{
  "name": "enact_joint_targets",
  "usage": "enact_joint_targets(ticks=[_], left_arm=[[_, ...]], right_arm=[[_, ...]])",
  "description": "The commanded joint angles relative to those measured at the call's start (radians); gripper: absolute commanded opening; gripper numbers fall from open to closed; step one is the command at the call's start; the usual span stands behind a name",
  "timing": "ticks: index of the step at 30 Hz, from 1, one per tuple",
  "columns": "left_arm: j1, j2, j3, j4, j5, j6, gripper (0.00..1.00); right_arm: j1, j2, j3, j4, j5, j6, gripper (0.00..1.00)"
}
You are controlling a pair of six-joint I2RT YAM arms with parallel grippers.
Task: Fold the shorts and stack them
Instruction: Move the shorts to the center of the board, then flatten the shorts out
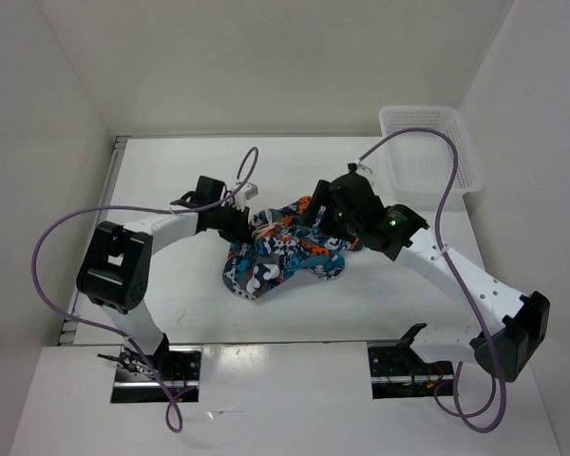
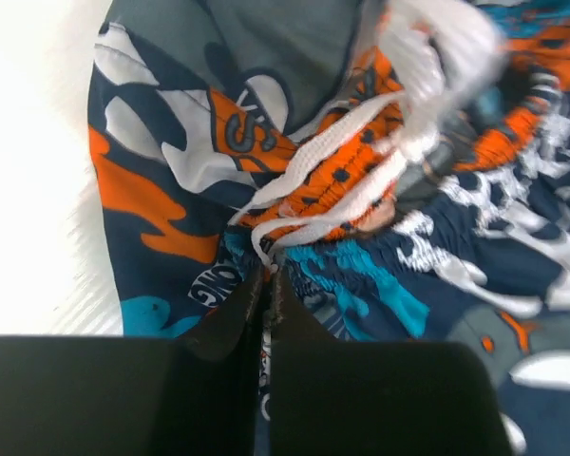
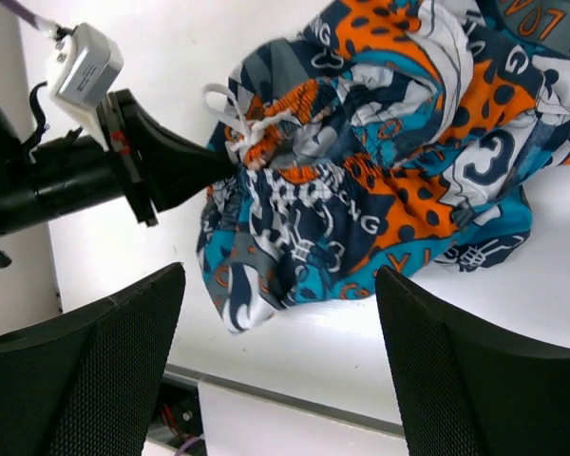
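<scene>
Soft, light, floppy shorts (image 1: 285,252) bunched mid-frame on the table (image 1: 171,176), left hand (image 2: 266,285) clenched on the stretchy waist, right hand (image 3: 280,285) spread wide and empty; waist edge likely the best spot to grab.

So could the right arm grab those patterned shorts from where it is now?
Probably yes. The right tool hangs open over the shorts, with nothing between them. The left tool is pinched shut on one edge, leaving the rest of the cloth free.
</scene>
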State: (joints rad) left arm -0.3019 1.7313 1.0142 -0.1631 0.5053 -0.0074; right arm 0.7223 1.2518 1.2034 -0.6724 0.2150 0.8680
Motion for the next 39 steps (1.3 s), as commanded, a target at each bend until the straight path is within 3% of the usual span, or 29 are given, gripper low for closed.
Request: enact_joint_targets(ticks=[1, 4, 8, 14, 18, 19, 21, 22, 23, 25, 28, 32, 36, 39], left_arm=[[-0.008, -0.089, 0.089, -0.016, 0.127, 0.007, 0.00], [-0.008, -0.195, 0.171, -0.110, 0.188, 0.007, 0.00], [-0.032, -0.272, 0.245, -0.164, 0.320, 0.007, 0.00], [-0.149, -0.306, 0.297, -0.076, 0.369, 0.007, 0.00], [-0.293, -0.228, 0.308, 0.051, 0.368, 0.007, 0.00], [-0.377, -0.199, 0.345, 0.098, 0.354, 0.007, 0.03], [-0.440, -0.110, 0.415, 0.076, 0.320, 0.007, 0.12], [-0.453, -0.092, 0.443, 0.044, 0.306, 0.007, 0.30], [-0.453, -0.082, 0.461, 0.022, 0.293, 0.007, 0.75], [-0.406, -0.116, 0.465, -0.039, 0.256, 0.007, 0.88], [-0.295, -0.231, 0.336, -0.075, 0.198, 0.007, 0.94], [-0.175, -0.311, 0.160, -0.128, 0.119, 0.007, 0.89], [-0.123, -0.311, 0.028, -0.102, 0.072, 0.007, 0.95], [-0.123, -0.311, -0.070, -0.056, 0.058, 0.007, 0.97]], right_arm=[[0.006, -0.046, 0.039, -0.041, 0.096, 0.012, 0.86], [0.006, -0.055, 0.048, -0.056, 0.119, 0.012, 0.87], [-0.087, -0.115, 0.038, -0.067, 0.121, 0.034, 0.91], [-0.245, -0.285, -0.054, -0.027, 0.020, 0.006, 0.91], [-0.254, -0.354, -0.137, -0.049, 0.021, 0.043, 0.91], [-0.254, -0.374, -0.155, -0.049, 0.033, 0.060, 0.91], [-0.297, -0.431, -0.203, -0.049, 0.023, 0.091, 0.91], [-0.316, -0.451, -0.215, -0.049, 0.009, 0.103, 0.91], [-0.334, -0.469, -0.228, -0.049, -0.021, 0.103, 0.91], [-0.374, -0.517, -0.258, -0.072, -0.052, 0.094, 0.91], [-0.374, -0.551, -0.300, -0.119, -0.103, 0.085, 0.91], [-0.365, -0.551, -0.373, -0.128, -0.193, 0.117, 0.93], [-0.340, -0.519, -0.419, -0.185, -0.235, 0.190, 0.98], [-0.319, -0.535, -0.473, -0.194, -0.294, 0.221, 0.96]])
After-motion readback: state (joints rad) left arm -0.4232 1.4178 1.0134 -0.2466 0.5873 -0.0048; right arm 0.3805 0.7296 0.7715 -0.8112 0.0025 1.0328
